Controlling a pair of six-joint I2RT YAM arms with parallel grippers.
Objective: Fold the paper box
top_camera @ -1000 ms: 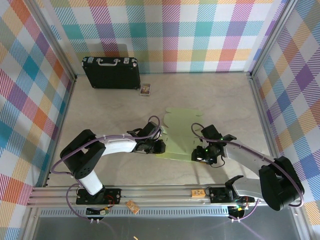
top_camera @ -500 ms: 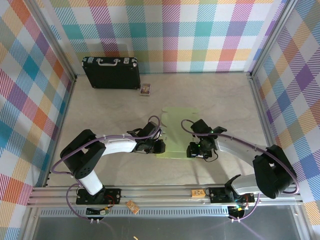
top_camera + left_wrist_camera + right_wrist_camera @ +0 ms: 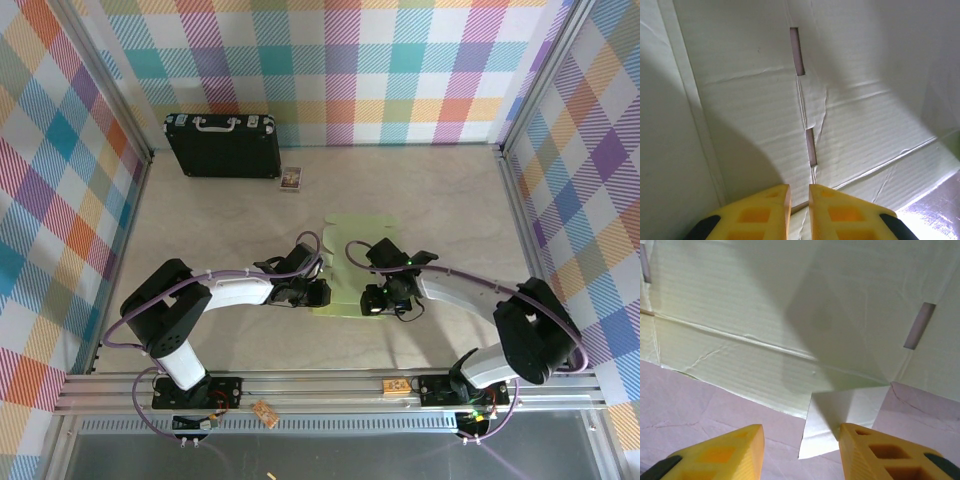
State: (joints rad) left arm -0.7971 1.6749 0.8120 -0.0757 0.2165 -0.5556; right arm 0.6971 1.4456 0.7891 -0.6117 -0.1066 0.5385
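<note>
The paper box [image 3: 355, 232] lies mostly flat on the surface [image 3: 450, 200], nearer the arms than the black briefcase [image 3: 222, 145] and off to its right; a tiny picture card [image 3: 291, 178] sits just by the briefcase's near right corner. The left fingers [image 3: 762, 212] stand close together at the box's briefcase-side edge, a thin edge of card running into the narrow gap, so they appear to pinch it; the right fingers [image 3: 725, 455] stand apart and empty over the edge farthest from the briefcase, with a small pale flap [image 3: 845, 407] lying between them. The step in hand looks like raising a side panel along its crease. Doing it well likely means holding the left pinch firm as an anchor so the sheet cannot slide; closing the right fingers squarely on the flap, not on the surface beneath; then turning it up along the score line, since thin card creases wrongly under a skewed pull; the slots [image 3: 796, 50] should stay unbent.
</note>
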